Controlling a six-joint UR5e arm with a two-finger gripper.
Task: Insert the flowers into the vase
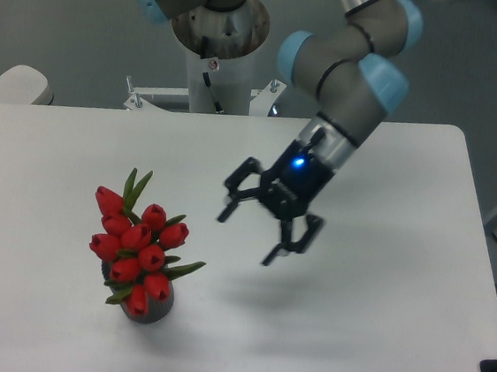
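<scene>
We see the black two-finger hand [249,237] spread wide above the white counter [367,323], well apart from the only obstacle: the bunch of red tulip buds with green leaves [138,247] standing in the small dark grey vase [157,311] toward the counter's front left.

You see the flowers [135,245] standing in the vase [154,310] on the table [374,341]; your gripper [250,237] hangs spread wide, well apart.
</scene>
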